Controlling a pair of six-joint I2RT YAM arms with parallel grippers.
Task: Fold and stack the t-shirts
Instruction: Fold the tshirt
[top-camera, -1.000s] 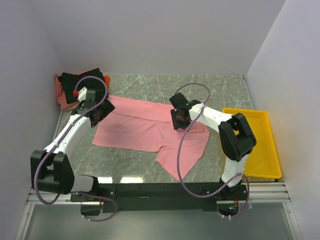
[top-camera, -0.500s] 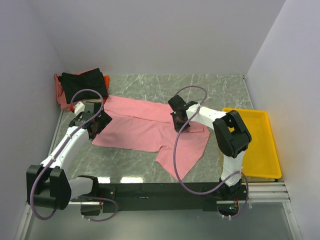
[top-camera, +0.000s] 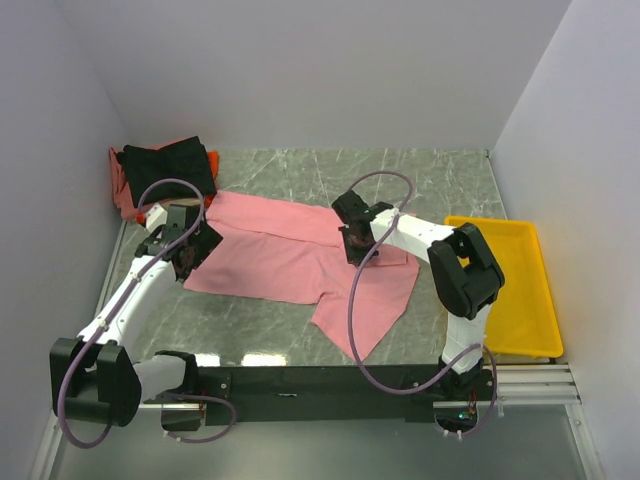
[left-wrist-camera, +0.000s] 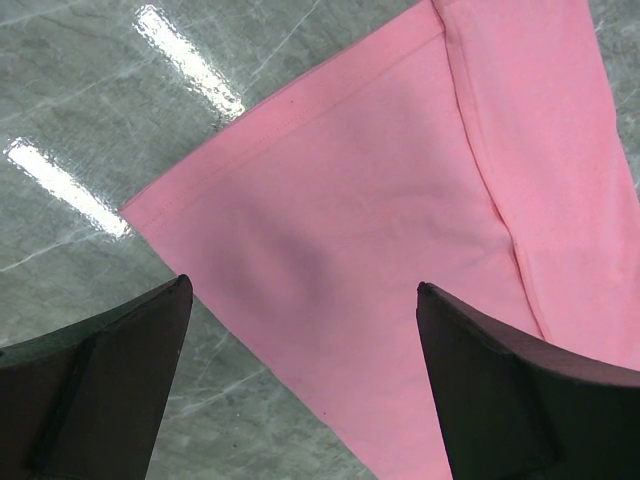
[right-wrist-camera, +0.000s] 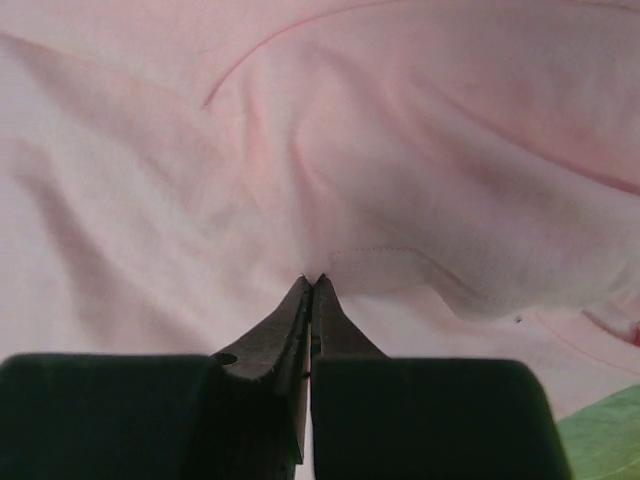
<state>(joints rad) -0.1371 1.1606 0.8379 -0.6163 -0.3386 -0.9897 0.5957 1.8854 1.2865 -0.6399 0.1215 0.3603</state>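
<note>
Seen from above, a large salmon-pink t-shirt (top-camera: 290, 262) is spread flat across the middle of the grey marbled desk (top-camera: 440, 180), one sleeve reaching toward the near edge. A stack of folded t-shirts is kept in the far left corner, with a black one (top-camera: 170, 162) on top, an orange-red one (top-camera: 212, 160) showing at its right side and a pink one (top-camera: 122, 188) underneath. A yellow bin (top-camera: 520, 300) is set at the desk's right edge, apart from the cloth. The left arm (top-camera: 130, 295) is stretched to the shirt's left edge, and the right arm (top-camera: 425, 235) is bent inward over the shirt's upper middle. In the left wrist view, the left jaws are spread wide apart above a hemmed corner of the salmon-pink shirt, the cloth lying flat between them and nothing gripped; whether the tips touch the fabric cannot be told. In the right wrist view, the right jaws are pressed fully together, and a small ridge of the salmon-pink cloth is pinched at their tips, with creases drawn toward that point and a stitched hem lying just beside it.
</note>
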